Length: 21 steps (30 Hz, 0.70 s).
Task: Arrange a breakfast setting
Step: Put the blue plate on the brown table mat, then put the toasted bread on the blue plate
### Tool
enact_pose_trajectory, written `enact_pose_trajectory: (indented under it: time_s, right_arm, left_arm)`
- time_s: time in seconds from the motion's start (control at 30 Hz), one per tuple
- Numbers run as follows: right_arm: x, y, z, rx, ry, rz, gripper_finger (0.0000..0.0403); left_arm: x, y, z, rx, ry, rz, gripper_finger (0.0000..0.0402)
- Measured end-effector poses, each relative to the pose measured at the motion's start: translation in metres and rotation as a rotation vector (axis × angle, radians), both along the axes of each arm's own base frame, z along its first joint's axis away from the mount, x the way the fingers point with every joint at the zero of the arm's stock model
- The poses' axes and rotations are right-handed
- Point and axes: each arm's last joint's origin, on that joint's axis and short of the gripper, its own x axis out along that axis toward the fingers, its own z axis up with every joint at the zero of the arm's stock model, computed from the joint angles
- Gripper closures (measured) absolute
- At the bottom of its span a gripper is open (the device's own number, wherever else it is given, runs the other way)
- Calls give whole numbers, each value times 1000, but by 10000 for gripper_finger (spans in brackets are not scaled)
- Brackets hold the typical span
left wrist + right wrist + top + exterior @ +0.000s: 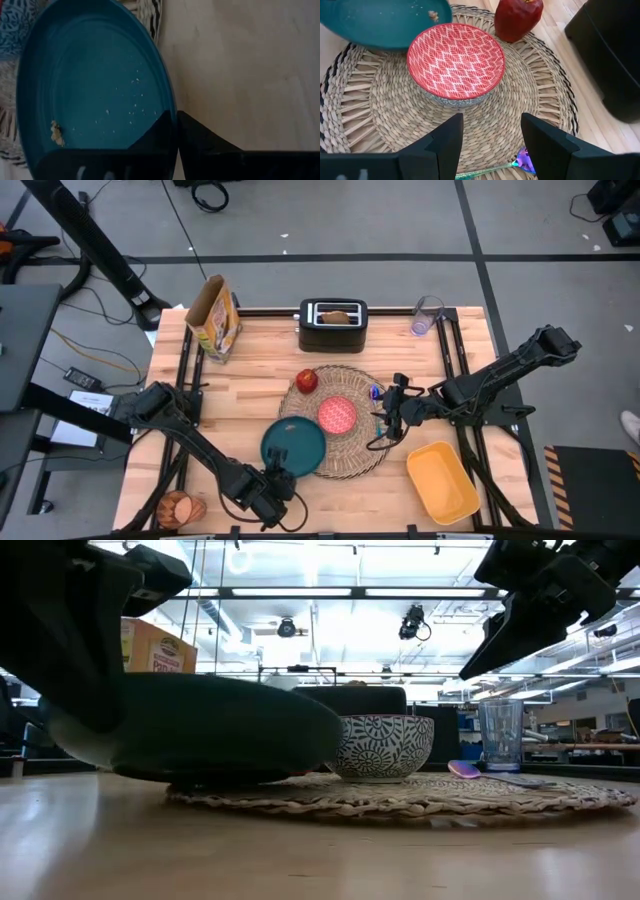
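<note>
The teal plate (294, 445) lies partly over the near left edge of the round woven placemat (345, 455). My left gripper (278, 478) is shut on the plate's near rim. The small red bowl (337, 415) stands in the middle of the placemat, and the red apple (307, 381) rests at its far left edge. The blue spoon (522, 161) lies at the mat's right edge. My right gripper (393, 418) is open and empty above the mat's right part, beside the bowl (456, 59). The toast slice (338, 317) sticks up out of the toaster. My left gripper pinches the plate's near rim (170, 106) between its two fingers, one on the inner face and one on the outer side. The fingers come from the table's near left. In the low view the plate's underside (230, 778) sits on the mat's edge.
A black toaster (333, 326) stands at the far middle, a cereal box (215, 320) at the far left and a clear cup (427, 315) at the far right. A yellow tub (442, 480) sits at the near right. An orange round thing (181, 507) lies at the near left corner.
</note>
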Motion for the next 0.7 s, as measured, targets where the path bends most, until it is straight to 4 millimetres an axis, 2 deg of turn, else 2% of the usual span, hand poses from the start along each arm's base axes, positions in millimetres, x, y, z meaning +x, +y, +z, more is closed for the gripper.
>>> enact_pose_trajectory:
  time_s: [0.13,0.37,0.47,0.57,0.7]
  right_arm:
    - [0,0,0,1,7,2,193]
    - [0,-8,0,17,50,-33,172]
    - [3,-13,15,-1,79,-74,167]
    - [8,-21,28,45,52,-135,169]
    - [27,-24,28,171,-21,-92,175]
  left_arm:
    - [0,-1,0,-8,-3,-2,352]
    - [-5,-3,5,-103,53,6,276]
    - [-10,2,21,-139,55,36,255]
    - [-17,9,46,-160,1,57,247]
    - [-30,26,81,-95,-126,96,247]
